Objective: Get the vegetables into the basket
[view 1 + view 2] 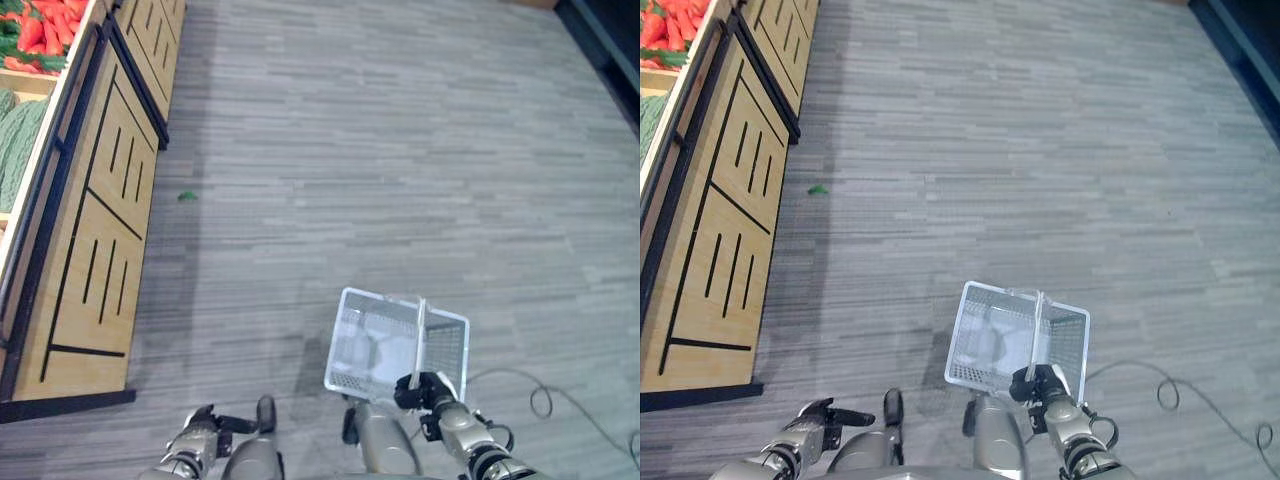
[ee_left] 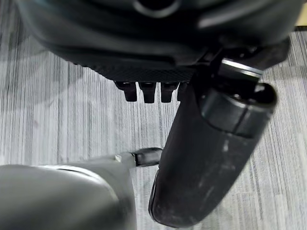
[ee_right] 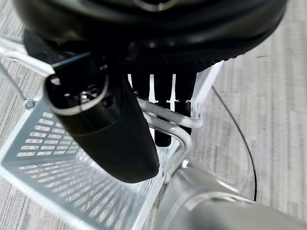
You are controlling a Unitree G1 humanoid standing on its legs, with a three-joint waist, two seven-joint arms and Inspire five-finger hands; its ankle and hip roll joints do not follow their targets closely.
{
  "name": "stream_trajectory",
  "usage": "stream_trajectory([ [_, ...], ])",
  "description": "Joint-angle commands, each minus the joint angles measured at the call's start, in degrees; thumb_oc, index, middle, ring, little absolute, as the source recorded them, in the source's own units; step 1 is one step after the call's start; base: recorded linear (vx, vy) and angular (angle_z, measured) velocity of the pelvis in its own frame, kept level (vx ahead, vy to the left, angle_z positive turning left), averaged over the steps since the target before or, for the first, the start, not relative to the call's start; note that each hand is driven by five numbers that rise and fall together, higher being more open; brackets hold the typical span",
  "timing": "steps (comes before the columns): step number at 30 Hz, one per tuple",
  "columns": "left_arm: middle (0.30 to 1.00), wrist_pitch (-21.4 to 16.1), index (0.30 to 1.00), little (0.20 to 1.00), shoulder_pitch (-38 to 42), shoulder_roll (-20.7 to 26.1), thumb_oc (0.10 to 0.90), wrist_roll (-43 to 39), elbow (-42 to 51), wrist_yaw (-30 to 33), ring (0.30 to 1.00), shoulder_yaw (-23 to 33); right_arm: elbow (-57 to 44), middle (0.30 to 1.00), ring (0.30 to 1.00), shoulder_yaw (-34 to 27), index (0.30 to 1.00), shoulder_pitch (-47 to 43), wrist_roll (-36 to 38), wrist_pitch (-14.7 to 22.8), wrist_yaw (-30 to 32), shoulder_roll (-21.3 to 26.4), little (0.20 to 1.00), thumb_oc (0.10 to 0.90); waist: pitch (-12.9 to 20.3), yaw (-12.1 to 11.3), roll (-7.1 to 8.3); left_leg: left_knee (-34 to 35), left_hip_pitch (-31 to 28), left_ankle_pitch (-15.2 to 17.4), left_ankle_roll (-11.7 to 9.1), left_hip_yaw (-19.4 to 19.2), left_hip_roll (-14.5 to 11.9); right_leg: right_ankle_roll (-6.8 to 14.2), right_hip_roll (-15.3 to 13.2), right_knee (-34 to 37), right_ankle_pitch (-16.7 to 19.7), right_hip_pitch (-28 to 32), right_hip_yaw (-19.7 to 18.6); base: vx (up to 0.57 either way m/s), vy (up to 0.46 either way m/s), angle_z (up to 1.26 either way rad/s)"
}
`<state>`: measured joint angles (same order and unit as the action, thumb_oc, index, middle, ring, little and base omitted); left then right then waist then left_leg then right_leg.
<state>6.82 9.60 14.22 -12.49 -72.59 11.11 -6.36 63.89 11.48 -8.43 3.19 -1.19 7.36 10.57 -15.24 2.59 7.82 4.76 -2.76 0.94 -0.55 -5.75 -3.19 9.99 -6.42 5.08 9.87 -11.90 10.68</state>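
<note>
so that it can carry veggies, the right hand (image 1: 425,390) grips the empty basket (image 1: 395,345) handle at lower right; left hand (image 1: 200,432) hangs open

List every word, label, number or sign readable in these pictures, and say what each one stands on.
None: no readable text stands anywhere.
The white basket held by the right hand is blank.
The wooden display stand bears black lines, no letters.
The left hand carries no label.

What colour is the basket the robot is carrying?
White, a perforated basket; clearest in the left eye view.
</note>
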Motion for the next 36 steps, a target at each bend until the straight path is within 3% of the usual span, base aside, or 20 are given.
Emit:
stream_trajectory([
  [1, 1.0, -0.1, 1.0, 1.0, 2.2, 0.1, 0.9, 2.5, 0.0, 0.6, 1.0, 1.1, 1.8, 0.3, 0.3, 0.5, 0.3, 4.1, 0.2, -1.7, 1.0, 4.2, 0.3, 0.4, -1.1, 1.8, -1.34, -0.4, -6.1, 4.8, -2.0, -3.1, 2.1, 2.3, -0.5, -2.2, 3.2, -4.7, 1.0, 0.37, -0.163, 0.37],
  [4, 1.0, -0.2, 1.0, 1.0, 1.7, -1.3, 0.9, 2.5, -0.2, -0.1, 1.0, 0.2, 2.9, 0.3, 0.3, 0.3, 0.3, 5.0, 0.4, -1.5, 0.8, 5.3, 0.3, 0.4, 1.1, 3.4, -3.33, -1.7, -8.6, 6.3, -3.8, -1.5, -0.6, 0.1, 0.8, -3.6, 1.6, -3.1, 0.6, 0.41, -0.249, 0.54],
  [5, 1.0, -0.2, 1.0, 1.0, 1.7, -2.1, 0.9, 2.7, 0.0, -0.6, 1.0, -0.6, 3.5, 0.3, 0.3, 0.7, 0.3, 5.0, 0.0, -1.5, 0.6, 5.9, 0.3, 0.4, 1.8, 3.8, -4.54, -5.0, -8.0, 5.4, -5.1, -0.6, -2.6, -1.3, 1.6, -4.6, -0.4, -2.3, 1.8, 0.35, -0.284, 0.62],
  [6, 1.0, -0.3, 1.0, 1.0, 1.7, -2.2, 0.9, 3.6, 0.5, -1.0, 1.0, -1.4, 3.8, 0.3, 0.3, 1.2, 0.3, 5.0, -0.3, -1.5, 0.4, 6.3, 0.3, 0.4, 2.0, 3.9, -5.23, -8.1, -7.3, 3.4, -6.1, -0.1, -3.7, -2.3, 2.3, -5.0, -1.5, -1.5, 2.3, 0.34, -0.345, 0.54],
  [7, 1.0, -0.3, 1.0, 1.0, 2.0, -2.2, 0.9, 4.2, 1.0, -1.3, 1.0, -2.3, 4.2, 0.3, 0.3, 1.4, 0.3, 4.9, -0.1, -1.5, 0.0, 6.9, 0.3, 0.4, 1.5, 3.5, -5.62, -15.0, -3.7, -1.4, -7.7, 1.2, -4.7, -3.8, 3.5, -4.3, -3.1, 1.1, 2.9, 0.24, -0.323, 0.52],
  [9, 1.0, -0.3, 1.0, 1.0, 2.4, -1.9, 0.9, 3.9, 1.7, -1.5, 1.0, -2.8, 3.9, 0.3, 0.3, 1.5, 0.3, 4.1, 0.0, -1.5, -0.4, 8.5, 0.3, 0.4, -0.6, 1.8, -4.02, -27.1, 3.1, -6.5, -8.0, 3.2, -4.1, -6.1, 3.5, -4.1, -5.2, 4.4, 2.9, 0.21, -0.343, 0.18],
  [10, 1.0, -0.3, 1.0, 1.0, 2.3, -2.0, 0.9, 3.7, 1.7, -1.4, 1.0, -2.6, 3.9, 0.3, 0.3, 1.3, 0.3, 4.0, 0.1, -1.6, -0.4, 8.9, 0.3, 0.4, -1.0, 1.3, -3.67, -29.1, 4.3, -7.0, -7.7, 2.9, -4.2, -6.5, 3.5, -4.0, -6.0, 5.3, 3.0, 0.23, -0.266, -0.19],
  [11, 1.0, 0.0, 1.0, 1.0, 2.4, -2.1, 0.9, 3.4, 1.3, -1.6, 1.0, -2.5, 4.5, 0.3, 0.3, 0.3, 0.3, 3.6, 1.1, -2.0, -0.3, 9.7, 0.3, 0.4, -1.3, 1.0, -3.31, -27.2, 7.1, -6.6, -6.9, 0.4, -5.2, -6.4, 3.0, -3.7, -7.2, 6.9, 3.0, 0.2, -0.127, -0.22],
  [14, 1.0, 0.1, 1.0, 1.0, 2.2, -2.5, 0.9, 3.7, 1.0, -1.4, 1.0, -2.3, 4.8, 0.3, 0.3, -0.1, 0.3, 3.4, 1.3, -2.0, -0.2, 10.2, 0.3, 0.4, -1.3, -0.2, -3.24, -19.1, 10.9, -4.2, -6.1, -2.7, -5.8, -5.2, 2.3, -2.9, -7.9, 8.6, 2.8, 0.17, -0.01, 0.08],
  [16, 1.0, 0.2, 1.0, 1.0, 2.2, -2.6, 0.9, 3.9, 1.1, -1.3, 1.0, -2.3, 4.8, 0.3, 0.3, -0.1, 0.3, 3.5, 1.2, -2.0, -0.2, 10.4, 0.3, 0.4, -1.3, -0.5, -3.44, -14.9, 11.6, -4.4, -6.4, -3.7, -6.0, -4.6, 2.1, -2.6, -8.1, 9.1, 2.8, 0.15, 0.063, -0.1],
  [17, 1.0, 0.1, 1.0, 1.0, 2.2, -2.7, 0.9, 4.6, 1.1, -1.4, 1.0, -2.5, 4.9, 0.3, 0.3, -0.1, 0.3, 3.8, 0.9, -2.0, -0.2, 10.5, 0.3, 0.4, -1.0, -0.8, -4.27, -9.0, 12.4, -7.8, -7.5, -5.2, -7.0, -4.2, 2.2, -2.0, -8.6, 10.1, 3.0, 0.17, 0.087, -0.31],
  [18, 1.0, 0.1, 1.0, 1.0, 2.1, -2.7, 0.9, 4.6, 1.1, -1.4, 1.0, -2.5, 4.9, 0.3, 0.3, -0.1, 0.3, 3.9, 0.9, -2.0, -0.2, 10.5, 0.3, 0.4, -1.0, -0.8, -4.23, -8.6, 12.1, -8.0, -7.5, -5.3, -6.9, -4.2, 2.2, -2.0, -8.6, 10.2, 2.9, 0.22, 0.121, -0.29],
  [19, 1.0, -0.1, 1.0, 1.0, 2.3, -2.7, 0.9, 5.0, 1.2, -1.4, 1.0, -2.8, 5.1, 0.3, 0.3, -0.1, 0.3, 3.9, 0.6, -1.9, 0.0, 10.5, 0.3, 0.4, -0.9, -1.3, -4.56, -6.3, 13.6, -10.4, -7.9, -5.1, -7.6, -4.0, 2.5, -1.9, -9.2, 11.1, 2.7, 0.18, 0.095, -0.19],
  [27, 1.0, -0.1, 1.0, 1.0, 1.7, -2.0, 0.9, 5.2, 0.6, -1.2, 1.0, -2.2, 5.7, 0.3, 0.3, 1.1, 0.3, 3.5, -0.2, -2.0, 0.0, 8.9, 0.3, 0.4, -0.3, -2.0, -3.49, -2.5, 9.6, -9.2, -7.0, -6.5, -6.9, -3.1, 1.7, -1.7, -9.6, 12.4, 0.6, 0.1, 0.134, -0.37],
  [36, 1.0, -0.5, 1.0, 1.0, 2.3, -0.2, 0.9, 4.7, 0.9, -0.3, 1.0, -1.8, 4.7, 0.3, 0.3, 2.7, 0.3, 2.2, -0.8, -2.3, -0.3, 6.4, 0.3, 0.4, -0.4, -3.5, -0.3, -1.5, 8.9, -5.5, -4.0, -8.2, -3.4, 0.7, -2.4, -1.9, -6.2, 9.2, -2.2, 0.01, 0.178, 0.07],
])
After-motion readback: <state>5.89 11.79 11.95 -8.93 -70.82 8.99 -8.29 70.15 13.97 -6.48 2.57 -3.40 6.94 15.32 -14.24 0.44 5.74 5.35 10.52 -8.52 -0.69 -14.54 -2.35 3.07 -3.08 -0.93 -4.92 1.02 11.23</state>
